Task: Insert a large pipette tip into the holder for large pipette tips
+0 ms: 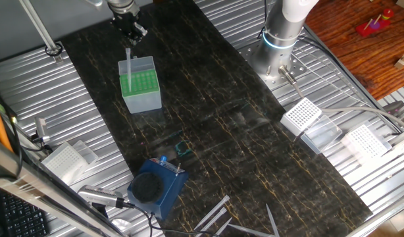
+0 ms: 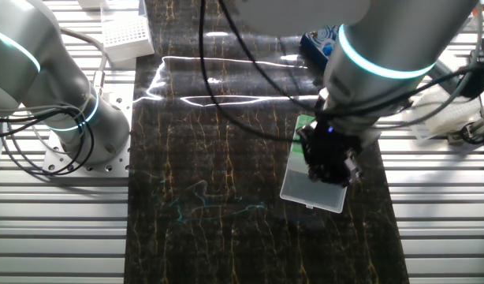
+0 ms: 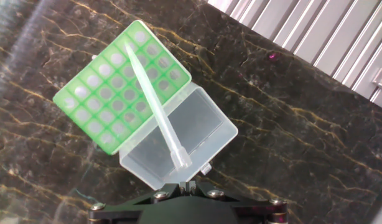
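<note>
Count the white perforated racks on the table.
3: one white rack and another on the metal slats beside the arm's base, a third across the mat. Others may be hidden.

Gripper (image 1: 131,34) above holder for large pipette tips (image 1: 140,83), large pipette tip (image 1: 129,58) upright between — its point over the green grid

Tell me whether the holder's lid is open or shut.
Open. In the hand view the clear lid hangs flipped back beside the holder for large pipette tips, its green grid fully exposed under the large pipette tip.
</note>
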`<state>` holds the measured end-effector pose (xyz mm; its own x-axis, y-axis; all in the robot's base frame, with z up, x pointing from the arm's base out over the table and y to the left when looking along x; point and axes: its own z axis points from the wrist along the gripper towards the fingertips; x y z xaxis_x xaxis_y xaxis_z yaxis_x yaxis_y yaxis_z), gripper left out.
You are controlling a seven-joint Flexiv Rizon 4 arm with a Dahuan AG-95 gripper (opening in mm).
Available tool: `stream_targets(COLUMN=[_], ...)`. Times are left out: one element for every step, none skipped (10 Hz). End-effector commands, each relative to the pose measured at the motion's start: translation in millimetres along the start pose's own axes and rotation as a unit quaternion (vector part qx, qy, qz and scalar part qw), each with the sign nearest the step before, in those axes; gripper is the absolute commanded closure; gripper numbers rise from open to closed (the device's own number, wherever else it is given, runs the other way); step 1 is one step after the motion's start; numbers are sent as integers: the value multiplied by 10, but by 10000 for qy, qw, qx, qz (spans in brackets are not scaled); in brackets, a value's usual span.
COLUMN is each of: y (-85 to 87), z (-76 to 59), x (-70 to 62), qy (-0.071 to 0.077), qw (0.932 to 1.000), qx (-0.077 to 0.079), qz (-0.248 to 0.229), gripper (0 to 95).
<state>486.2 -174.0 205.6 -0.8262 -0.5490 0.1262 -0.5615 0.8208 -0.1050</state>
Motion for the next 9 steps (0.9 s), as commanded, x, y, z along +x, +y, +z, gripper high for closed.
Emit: stream_targets(y=[-38, -56, -67, -67, -65, -62, -61, -58, -53], z=[45, 71, 85, 82, 77, 78, 79, 80, 79], x=[-24, -38, -54, -83, -95, -103, -105, -111, -125], qy=[-4, -22, -32, -27, -17, -2, 3, 1, -1], qw=[10000, 10000, 10000, 10000, 10000, 10000, 10000, 9999, 9999], qx=[-3, 0, 3, 5, 3, -3, -6, -9, -10], qz=[5, 15, 24, 54, 73, 83, 94, 111, 135], gripper=[950, 950, 950, 950, 950, 950, 950, 950, 950])
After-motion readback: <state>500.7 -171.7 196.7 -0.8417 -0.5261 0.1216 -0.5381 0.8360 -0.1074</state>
